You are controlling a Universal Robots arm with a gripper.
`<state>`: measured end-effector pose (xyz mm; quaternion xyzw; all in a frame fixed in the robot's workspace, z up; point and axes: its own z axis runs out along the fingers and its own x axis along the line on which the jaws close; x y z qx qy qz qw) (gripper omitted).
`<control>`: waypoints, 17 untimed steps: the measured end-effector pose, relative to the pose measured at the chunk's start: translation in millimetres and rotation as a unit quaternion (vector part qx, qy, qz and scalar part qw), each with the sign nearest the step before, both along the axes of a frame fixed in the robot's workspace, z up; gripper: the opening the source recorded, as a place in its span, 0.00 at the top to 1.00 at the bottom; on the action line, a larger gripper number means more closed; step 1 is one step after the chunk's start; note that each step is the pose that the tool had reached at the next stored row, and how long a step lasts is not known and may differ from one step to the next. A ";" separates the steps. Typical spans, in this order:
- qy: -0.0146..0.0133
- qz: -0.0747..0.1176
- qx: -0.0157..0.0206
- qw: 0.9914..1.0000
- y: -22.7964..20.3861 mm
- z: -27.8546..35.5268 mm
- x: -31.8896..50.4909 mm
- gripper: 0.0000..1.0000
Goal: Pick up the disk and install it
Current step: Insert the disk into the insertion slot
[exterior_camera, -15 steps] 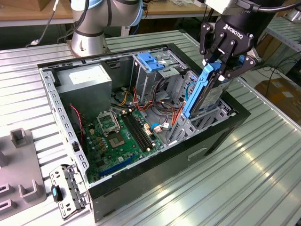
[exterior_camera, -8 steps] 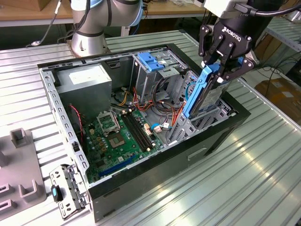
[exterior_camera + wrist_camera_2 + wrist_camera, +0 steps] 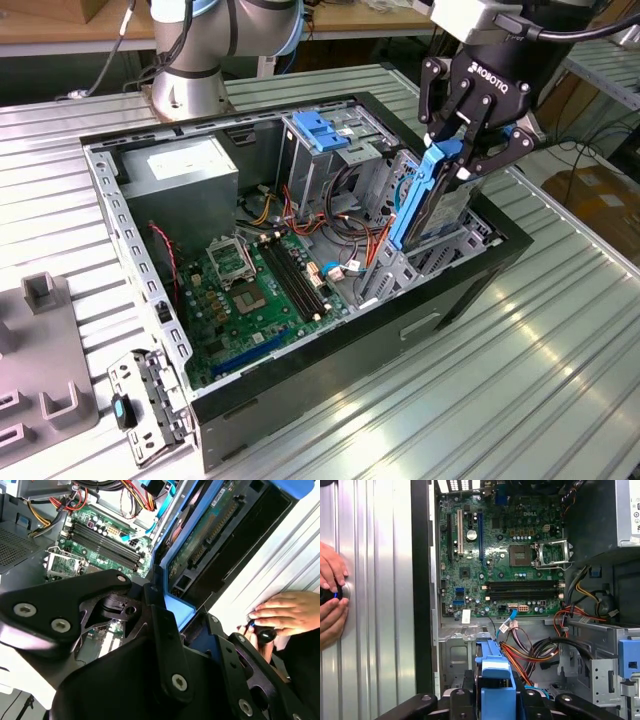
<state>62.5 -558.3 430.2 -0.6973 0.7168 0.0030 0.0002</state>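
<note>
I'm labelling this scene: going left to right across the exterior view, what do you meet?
Grey fixture → power supply → blue-topped cage → disk, gripped in the end effector.

Stands on edge, slightly tilted: silver-grey disk with blue side rails, over the open case, exterior view's right end.

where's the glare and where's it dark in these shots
In the exterior view, streaks of glare run along the ribbed table, and the gap beside the power supply lies in shade; in the second wrist view the table burns out to white beside the disk; in the first wrist view the motherboard is evenly lit.
</note>
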 end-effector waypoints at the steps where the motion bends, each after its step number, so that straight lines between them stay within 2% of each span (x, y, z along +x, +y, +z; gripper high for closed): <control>1: 0.000 0.000 0.000 1.000 0.0 0.0 0.0 0.63; 5: 0.000 0.000 0.000 1.000 -0.1 -0.6 0.0 0.62; 6: 0.000 0.000 0.000 1.000 0.0 -0.2 0.0 0.55; 17: 0.000 0.000 0.000 1.000 0.0 -0.4 0.5 0.55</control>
